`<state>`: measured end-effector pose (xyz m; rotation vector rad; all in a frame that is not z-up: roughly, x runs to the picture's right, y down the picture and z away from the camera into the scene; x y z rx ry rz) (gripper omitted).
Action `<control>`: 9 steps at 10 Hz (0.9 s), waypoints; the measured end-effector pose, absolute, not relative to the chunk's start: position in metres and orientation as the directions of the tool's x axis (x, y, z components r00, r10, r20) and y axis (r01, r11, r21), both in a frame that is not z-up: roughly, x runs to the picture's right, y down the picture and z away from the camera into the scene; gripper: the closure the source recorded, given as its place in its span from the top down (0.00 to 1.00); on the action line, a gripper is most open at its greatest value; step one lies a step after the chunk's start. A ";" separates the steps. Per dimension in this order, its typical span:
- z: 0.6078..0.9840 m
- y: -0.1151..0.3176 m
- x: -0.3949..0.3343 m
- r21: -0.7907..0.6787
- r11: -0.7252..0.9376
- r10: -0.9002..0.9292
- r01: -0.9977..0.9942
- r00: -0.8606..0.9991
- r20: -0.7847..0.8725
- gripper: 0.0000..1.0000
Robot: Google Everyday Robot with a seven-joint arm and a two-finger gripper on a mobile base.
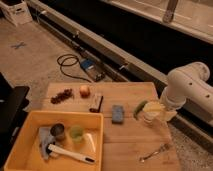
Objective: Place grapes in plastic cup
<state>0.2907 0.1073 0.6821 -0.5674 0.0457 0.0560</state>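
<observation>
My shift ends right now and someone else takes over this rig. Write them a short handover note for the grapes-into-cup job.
Arm: the gripper is at the table's right edge, beside the clear glass, far from the job's things.
Things: the grapes lie on the table's far left part, just left of the apple. The plastic cup stands in the yellow bin, next to the dark metallic cup.
Done: nothing yet; the grapes are untouched.
Left: bring the gripper across to the grapes, pick them up, carry them over the bin and drop them in the plastic cup.
</observation>
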 end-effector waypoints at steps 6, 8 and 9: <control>0.682 0.107 0.291 -0.536 0.842 0.040 -0.065 0.997 -0.059 0.65; 0.683 0.105 0.290 -0.533 0.844 0.036 -0.059 0.998 -0.053 0.65; 0.683 0.103 0.290 -0.533 0.844 0.036 -0.056 0.998 -0.048 0.65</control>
